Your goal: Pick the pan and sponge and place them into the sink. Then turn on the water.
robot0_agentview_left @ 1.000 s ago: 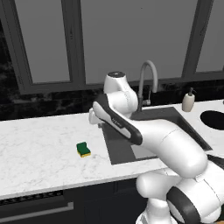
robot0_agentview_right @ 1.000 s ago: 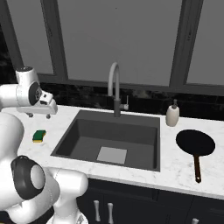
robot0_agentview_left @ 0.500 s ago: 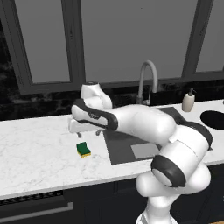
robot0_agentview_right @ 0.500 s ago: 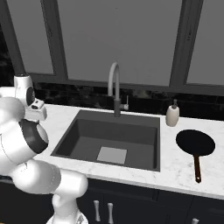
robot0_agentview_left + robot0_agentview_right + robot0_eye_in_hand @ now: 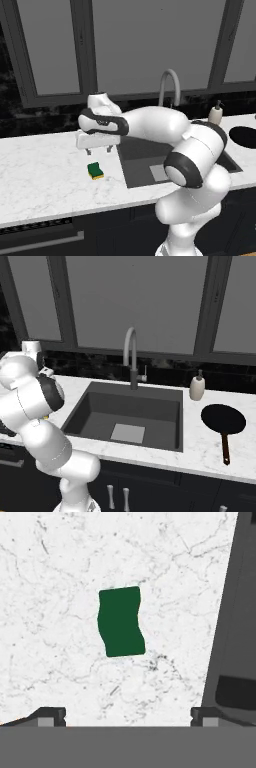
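Above the counter [image 5: 45, 165], off the sink's [image 5: 165, 401] left rim, I had the tool [image 5: 98, 148] hanging over the sponge [image 5: 95, 170] with its jaws spread wide and nothing between them. Through the hand camera the sponge [image 5: 121, 621] lay flat on the marble, green face up, a little toward 12 o'clock of the point midway between the fingertips [image 5: 52, 716], and I saw clear air between them and the block. I judged this to be the first step, the approach for picking the sponge, with neither thing in the basin yet. Over on the far side, the pan [image 5: 223, 420] sat on the counter at 3 o'clock of the sink, handle pointing toward the front edge, just below the soap bottle [image 5: 197, 387]. No stream ran from the faucet [image 5: 131, 356], so the water was off. My next move, as I reckoned it, called for nudging forward to centre over the sponge, checking the jaws straddled its narrow sides, then lowering straight down before closing.
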You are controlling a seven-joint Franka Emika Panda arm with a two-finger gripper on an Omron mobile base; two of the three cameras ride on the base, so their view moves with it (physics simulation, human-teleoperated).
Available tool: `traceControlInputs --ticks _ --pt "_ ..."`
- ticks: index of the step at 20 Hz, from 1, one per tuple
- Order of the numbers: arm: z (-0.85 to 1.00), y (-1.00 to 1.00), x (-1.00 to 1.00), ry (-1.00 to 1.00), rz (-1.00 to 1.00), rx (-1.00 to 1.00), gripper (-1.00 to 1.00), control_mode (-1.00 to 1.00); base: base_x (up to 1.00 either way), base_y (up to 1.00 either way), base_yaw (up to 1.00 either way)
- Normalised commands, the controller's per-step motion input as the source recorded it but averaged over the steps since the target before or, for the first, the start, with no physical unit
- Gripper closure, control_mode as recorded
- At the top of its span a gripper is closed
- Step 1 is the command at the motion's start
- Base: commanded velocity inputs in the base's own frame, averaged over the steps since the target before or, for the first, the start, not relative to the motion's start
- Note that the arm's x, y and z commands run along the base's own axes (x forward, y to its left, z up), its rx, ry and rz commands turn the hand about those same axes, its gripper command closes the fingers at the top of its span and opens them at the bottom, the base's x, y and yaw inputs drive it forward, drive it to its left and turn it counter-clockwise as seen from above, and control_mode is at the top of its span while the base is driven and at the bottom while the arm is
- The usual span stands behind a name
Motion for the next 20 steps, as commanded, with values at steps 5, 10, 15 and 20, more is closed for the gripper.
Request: traceControlInputs --ticks 5,10,15,20 --pt "-0.46 0.03 0.35 0.0 0.0 0.0 -1.0 -1.0 0.0 0.0 0.0" --pt "-0.48 0.08 0.19 0.0 0.0 0.0 -1.0 -1.0 0.0 0.0 0.0" --pt "-0.56 0.16 0.01 -0.01 0.01 -0.01 -1.0 -1.0 0.0 0.0 0.0" --pt "-0.45 0.06 0.02 -0.02 0.02 0.0 -1.0 -1.0 0.0 0.0 0.0"
